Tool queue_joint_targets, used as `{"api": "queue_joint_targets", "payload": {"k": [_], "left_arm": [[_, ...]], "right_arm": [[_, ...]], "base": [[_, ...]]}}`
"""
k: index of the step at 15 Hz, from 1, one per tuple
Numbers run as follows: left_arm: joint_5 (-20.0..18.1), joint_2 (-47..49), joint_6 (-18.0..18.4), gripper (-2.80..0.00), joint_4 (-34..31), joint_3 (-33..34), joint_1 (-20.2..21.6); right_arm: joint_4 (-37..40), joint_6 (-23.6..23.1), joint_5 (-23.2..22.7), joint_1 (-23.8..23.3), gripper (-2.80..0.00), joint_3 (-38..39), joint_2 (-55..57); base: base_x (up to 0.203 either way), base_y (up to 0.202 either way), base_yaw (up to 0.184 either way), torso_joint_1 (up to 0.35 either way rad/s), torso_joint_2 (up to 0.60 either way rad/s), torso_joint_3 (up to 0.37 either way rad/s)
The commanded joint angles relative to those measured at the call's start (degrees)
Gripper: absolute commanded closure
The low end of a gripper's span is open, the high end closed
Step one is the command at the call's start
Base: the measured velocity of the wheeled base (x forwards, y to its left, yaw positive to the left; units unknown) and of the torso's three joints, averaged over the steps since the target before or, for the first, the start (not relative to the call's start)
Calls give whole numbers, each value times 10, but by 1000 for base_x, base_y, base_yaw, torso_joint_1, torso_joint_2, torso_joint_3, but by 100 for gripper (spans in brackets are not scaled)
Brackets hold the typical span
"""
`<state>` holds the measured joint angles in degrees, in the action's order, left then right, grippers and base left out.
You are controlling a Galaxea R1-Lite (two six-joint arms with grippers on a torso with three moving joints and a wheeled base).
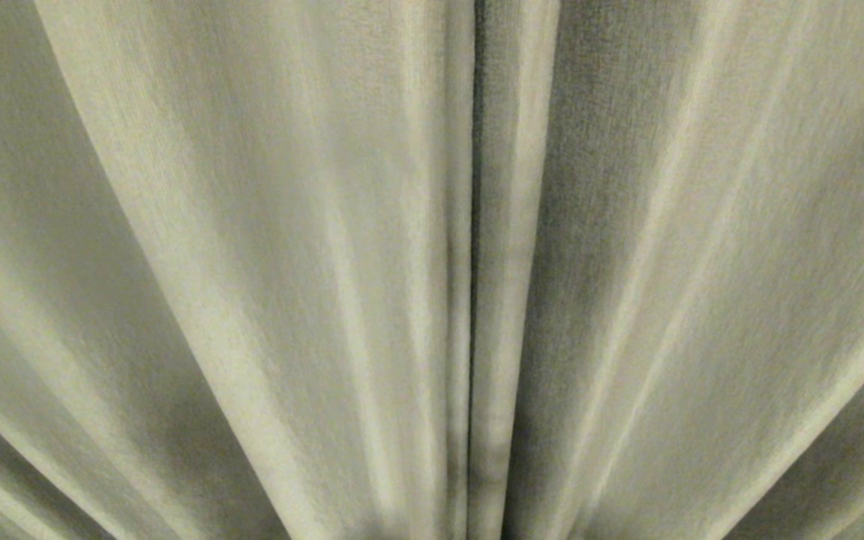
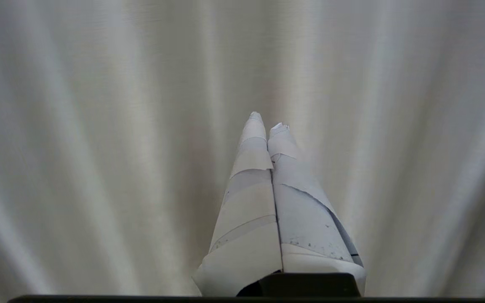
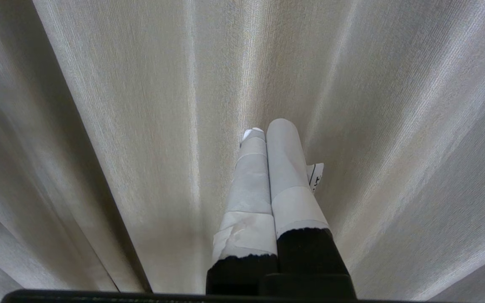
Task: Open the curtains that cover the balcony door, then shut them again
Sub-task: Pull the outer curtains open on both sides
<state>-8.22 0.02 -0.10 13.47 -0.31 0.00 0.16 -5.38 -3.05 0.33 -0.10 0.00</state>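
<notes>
Straight ahead the curtains (image 1: 252, 262) hang drawn, meeting at a central seam, and my left gripper (image 2: 267, 125) and right gripper (image 3: 267, 128) (both pressed together, empty) should part before pinching an edge.

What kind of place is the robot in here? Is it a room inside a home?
Probably indoors, right at a curtained window or door, though no room is visible. Cream pleated curtains fill every view, and their two hemmed edges meet at a closed seam.

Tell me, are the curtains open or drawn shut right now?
Drawn shut: the curtains meet at one dark seam; no glass shows between them.
</notes>
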Motion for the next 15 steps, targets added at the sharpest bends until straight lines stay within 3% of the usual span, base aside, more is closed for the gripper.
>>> {"api": "queue_joint_targets", "payload": {"k": [1,3,5,6,10,15], "left_arm": [[-32,0,-1,0,-10,-19,0],[-95,1,-3,0,-73,-60,0],[-163,9,-4,0,-89,-78,0],[-178,28,-4,0,-91,-85,0],[-190,150,-2,0,-83,-130,-8],[-192,348,-1,0,-76,-275,-74]], "right_arm": [[0,-1,0,0,0,0,1],[0,-1,0,0,0,0,1],[0,-1,0,0,0,0,1],[0,-1,0,0,0,0,1],[0,-1,0,0,0,0,1],[0,-1,0,0,0,0,1]], "base": [[0,0,0,0,0,0],[0,0,0,0,0,0],[0,0,0,0,0,0],[0,0,0,0,0,0],[0,0,0,0,0,0],[0,0,0,0,0,0]]}}
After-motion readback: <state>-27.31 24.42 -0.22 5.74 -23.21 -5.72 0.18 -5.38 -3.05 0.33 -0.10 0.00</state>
